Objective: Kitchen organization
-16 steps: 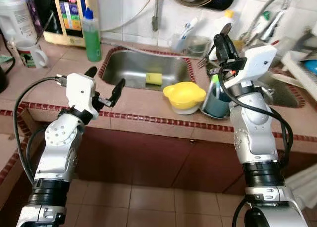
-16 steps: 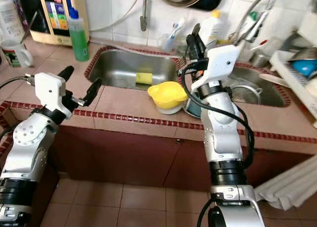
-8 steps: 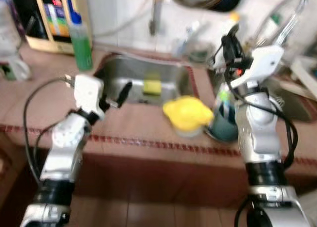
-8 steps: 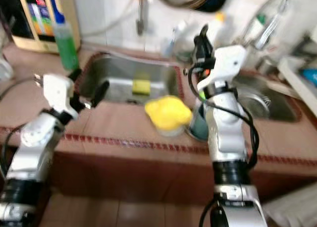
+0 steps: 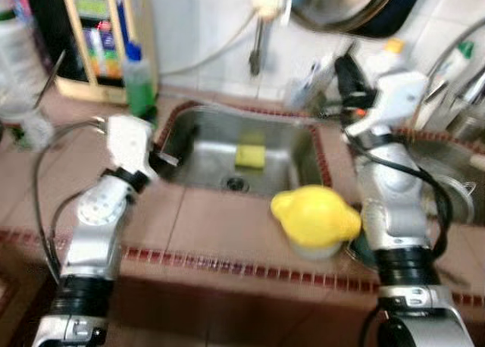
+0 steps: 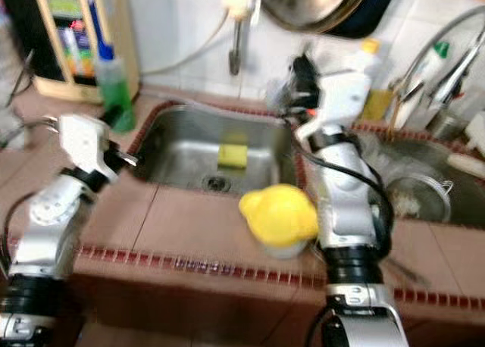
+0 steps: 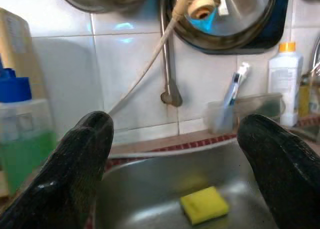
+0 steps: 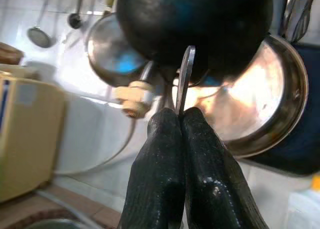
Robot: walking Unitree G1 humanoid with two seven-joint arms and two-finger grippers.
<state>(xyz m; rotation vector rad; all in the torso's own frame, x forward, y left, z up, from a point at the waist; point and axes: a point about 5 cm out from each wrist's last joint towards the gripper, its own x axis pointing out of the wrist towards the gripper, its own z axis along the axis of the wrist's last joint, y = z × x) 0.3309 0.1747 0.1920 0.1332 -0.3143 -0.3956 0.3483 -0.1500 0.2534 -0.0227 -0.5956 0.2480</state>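
Note:
My right gripper (image 5: pixel 347 65) is raised near the tiled wall, above the counter strip between the two sinks. It is shut on a thin metal utensil (image 8: pixel 186 74), seen edge-on and sticking up from the fingertips (image 8: pixel 167 120). My left gripper (image 7: pixel 175 128) is open, its fingers wide apart with nothing between them. It hangs over the left rim of the steel sink (image 5: pixel 198 139). A yellow sponge (image 7: pixel 204 205) lies in that sink beyond the open fingers. A yellow lidded container (image 5: pixel 314 215) stands on the counter beside my right arm.
A green soap bottle (image 5: pixel 139 80) and a beige appliance (image 5: pixel 97 36) stand at the back left. Pans (image 5: pixel 341 2) and a faucet pipe (image 5: pixel 258 40) hang on the wall. A second sink (image 6: pixel 424 192) with dishes lies to the right. The picture is blurred.
The whole picture has shifted: the camera has come closer to the counter. My left gripper now reaches over the sink's rim. The right gripper stays shut on the utensil.

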